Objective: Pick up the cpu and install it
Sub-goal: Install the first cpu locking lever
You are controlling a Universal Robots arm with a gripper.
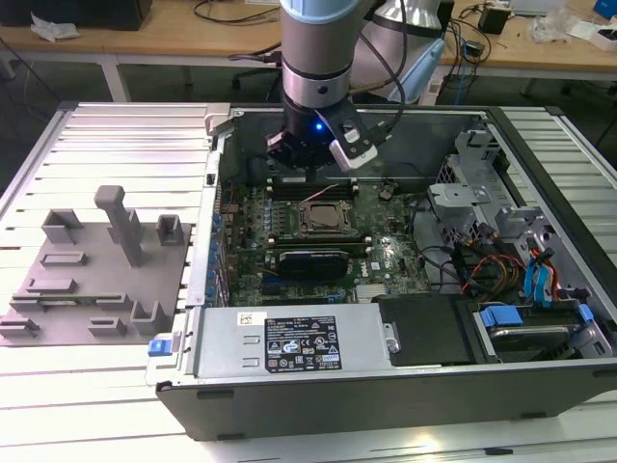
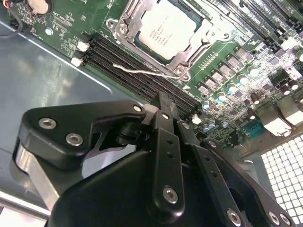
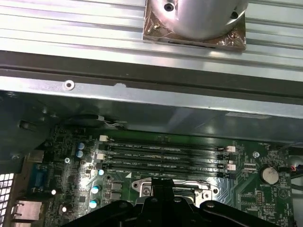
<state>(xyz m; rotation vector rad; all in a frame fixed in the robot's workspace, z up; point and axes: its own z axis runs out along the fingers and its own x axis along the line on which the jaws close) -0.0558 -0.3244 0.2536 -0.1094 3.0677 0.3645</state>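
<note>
The cpu [image 2: 165, 30], a flat square chip with a silvery-white top, lies inside the metal socket frame [image 2: 124, 21] on the green motherboard. In the exterior view the socket [image 1: 323, 217] sits mid-board inside the open computer case. My gripper [image 1: 310, 159] hangs just behind the socket, over the memory slots and above the board. In both wrist views its black fingers [image 2: 164, 99] [image 3: 163, 188] come together into one narrow tip with nothing between them. A thin wire lever [image 2: 142, 72] sticks out from the socket's corner over the memory slots.
Memory slots [image 3: 165, 153] run between the socket and the case's back wall [image 3: 142, 97]. A power supply [image 1: 289, 342] lines the case front, with a drive cage and cables [image 1: 501, 260] at the exterior view's right. A grey holder fixture [image 1: 96, 260] stands outside the case on the exterior view's left.
</note>
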